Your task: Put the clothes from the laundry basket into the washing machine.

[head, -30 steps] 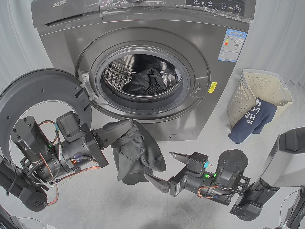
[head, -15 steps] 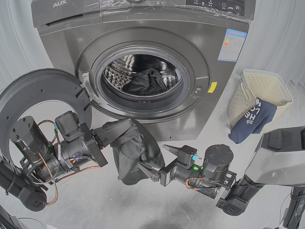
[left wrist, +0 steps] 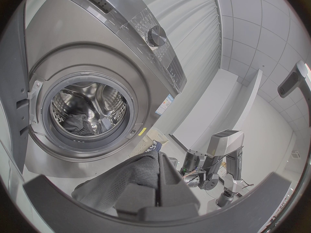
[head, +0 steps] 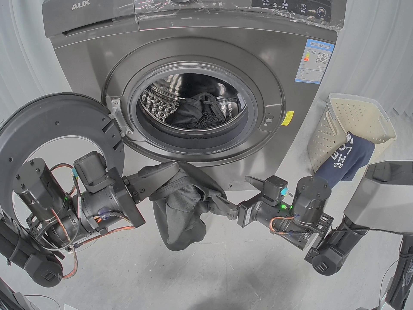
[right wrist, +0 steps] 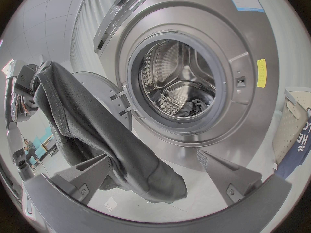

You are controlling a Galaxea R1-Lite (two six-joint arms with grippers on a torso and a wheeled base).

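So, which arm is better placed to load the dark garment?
Left. The left end effector is shut on the dark garment below the open drum; the right end effector is open.

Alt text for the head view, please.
The left hand holds a dark grey garment before the open washing machine, the open right hand touching its fold. Black clothes lie in the drum; a navy shirt hangs over the laundry basket.

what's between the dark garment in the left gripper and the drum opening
Nothing visible. The dark garment hangs from the left gripper just below the drum opening; the door is swung aside, and the black clothes inside lie low.
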